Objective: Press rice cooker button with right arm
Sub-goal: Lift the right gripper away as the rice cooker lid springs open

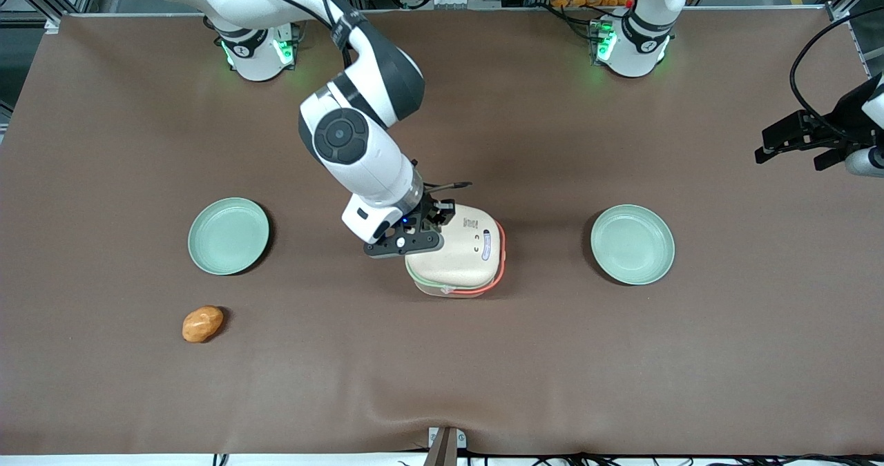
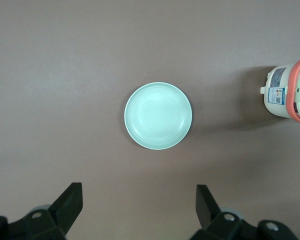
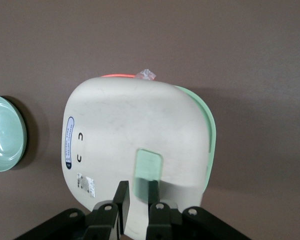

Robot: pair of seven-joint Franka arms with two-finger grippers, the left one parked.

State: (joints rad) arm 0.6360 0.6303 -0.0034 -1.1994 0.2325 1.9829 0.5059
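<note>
The cream rice cooker (image 1: 459, 252) stands mid-table with its lid closed, an orange-red handle (image 1: 503, 248) and a pale green rim. It also shows in the left wrist view (image 2: 285, 92) and the right wrist view (image 3: 135, 135). On its lid is a pale green rectangular button (image 3: 148, 172). The right arm's black gripper (image 1: 431, 221) hangs just above the lid, at the edge toward the working arm's end. Its fingertips (image 3: 138, 186) sit over the button's near edge. The fingers are drawn almost together, with only a slim gap and nothing between them. From the front, the gripper hides the button.
Two pale green plates lie beside the cooker, one (image 1: 228, 235) toward the working arm's end and one (image 1: 632, 244) toward the parked arm's. An orange-brown lump (image 1: 202, 323) lies nearer the front camera than the first plate.
</note>
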